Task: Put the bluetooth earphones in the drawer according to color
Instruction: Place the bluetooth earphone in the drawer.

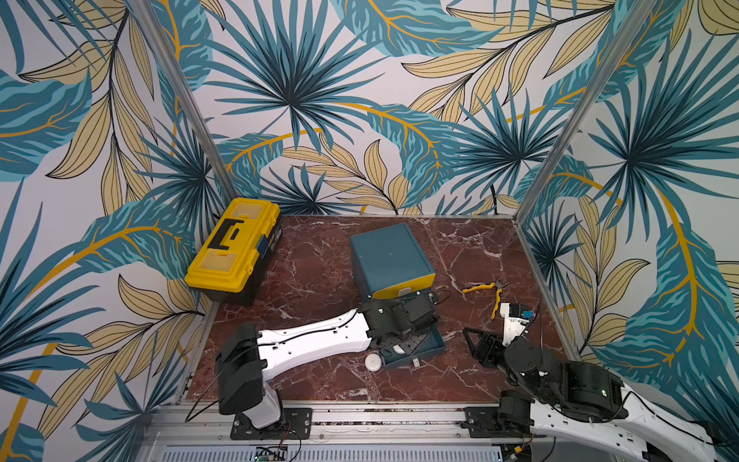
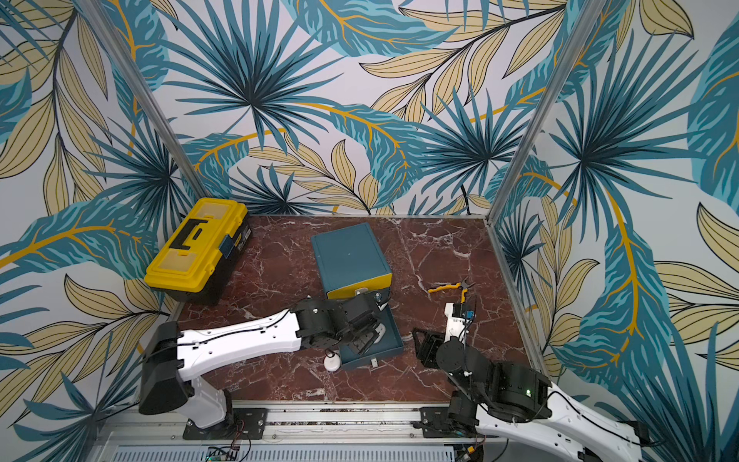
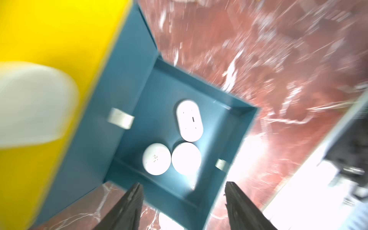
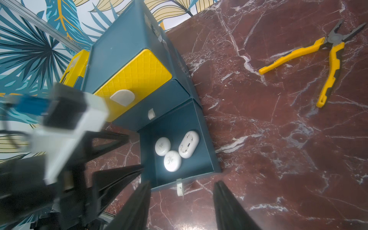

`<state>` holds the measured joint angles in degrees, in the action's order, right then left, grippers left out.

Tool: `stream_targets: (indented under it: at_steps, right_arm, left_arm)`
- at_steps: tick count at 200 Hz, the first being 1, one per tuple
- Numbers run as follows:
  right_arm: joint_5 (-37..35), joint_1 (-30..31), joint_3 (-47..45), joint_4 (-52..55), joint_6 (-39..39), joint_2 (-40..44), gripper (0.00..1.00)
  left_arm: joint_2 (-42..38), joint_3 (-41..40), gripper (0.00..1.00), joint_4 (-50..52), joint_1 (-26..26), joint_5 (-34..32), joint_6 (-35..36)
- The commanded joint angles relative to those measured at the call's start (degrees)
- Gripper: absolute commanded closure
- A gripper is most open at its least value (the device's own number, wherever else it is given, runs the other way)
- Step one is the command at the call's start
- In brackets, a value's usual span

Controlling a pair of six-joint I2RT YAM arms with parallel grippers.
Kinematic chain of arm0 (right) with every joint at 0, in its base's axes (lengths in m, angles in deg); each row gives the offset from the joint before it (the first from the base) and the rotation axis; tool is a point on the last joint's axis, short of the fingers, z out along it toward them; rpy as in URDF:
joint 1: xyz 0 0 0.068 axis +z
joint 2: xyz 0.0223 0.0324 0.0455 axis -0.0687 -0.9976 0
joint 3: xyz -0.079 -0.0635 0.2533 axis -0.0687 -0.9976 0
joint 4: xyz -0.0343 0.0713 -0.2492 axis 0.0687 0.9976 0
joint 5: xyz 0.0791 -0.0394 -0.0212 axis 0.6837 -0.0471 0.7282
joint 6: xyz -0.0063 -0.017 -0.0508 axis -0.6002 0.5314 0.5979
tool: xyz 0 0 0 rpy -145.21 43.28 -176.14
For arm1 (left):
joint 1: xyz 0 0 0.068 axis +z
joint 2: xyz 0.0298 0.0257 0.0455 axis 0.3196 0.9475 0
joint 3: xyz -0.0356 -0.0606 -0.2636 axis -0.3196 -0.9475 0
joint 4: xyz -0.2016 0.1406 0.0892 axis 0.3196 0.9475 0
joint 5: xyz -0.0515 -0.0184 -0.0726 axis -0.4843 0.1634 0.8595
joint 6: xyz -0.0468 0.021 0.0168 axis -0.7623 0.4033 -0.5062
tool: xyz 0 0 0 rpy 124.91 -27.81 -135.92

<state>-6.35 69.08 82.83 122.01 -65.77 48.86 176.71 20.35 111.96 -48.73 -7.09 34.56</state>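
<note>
The teal drawer cabinet (image 1: 390, 256) with a yellow top front stands mid-table. Its bottom drawer (image 4: 208, 139) is pulled out toward the front. Three white bluetooth earphones lie inside it: one long-side up (image 3: 189, 120) and two rounder ones (image 3: 156, 159) (image 3: 186, 158). They also show in the right wrist view (image 4: 172, 161). Another white case (image 1: 374, 362) rests on the table just left of the pulled-out drawer. My left gripper (image 3: 183, 186) hovers open over the drawer's near-left corner, holding nothing. My right gripper (image 4: 183, 183) is open and empty, right of the drawer's front.
A yellow-and-black toolbox (image 1: 234, 248) sits at the back left. Yellow-handled pliers (image 1: 490, 290) lie on the marble right of the cabinet, near the right wall. Patterned walls enclose the table on three sides.
</note>
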Motion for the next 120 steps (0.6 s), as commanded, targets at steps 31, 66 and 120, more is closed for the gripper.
stream_targets:
  at_steps: [31, 66, 120]
  right_arm:
    - [-1.4, 0.2, -0.4, 0.4, 1.1, -0.2, 0.44]
    - [-1.4, 0.2, 0.3, 0.4, 1.7, -2.1, 0.44]
    - [-1.2, 0.2, 0.3, 0.3, 1.7, -1.5, 0.44]
  left_arm:
    - [-16.9, -13.7, 0.25, 6.3, -0.6, -5.6, -6.7]
    - [-22.2, -24.9, 0.21, 3.8, -1.3, -3.5, -10.6]
    - [-18.5, -32.7, 0.11, -3.8, -1.2, -0.4, -6.5]
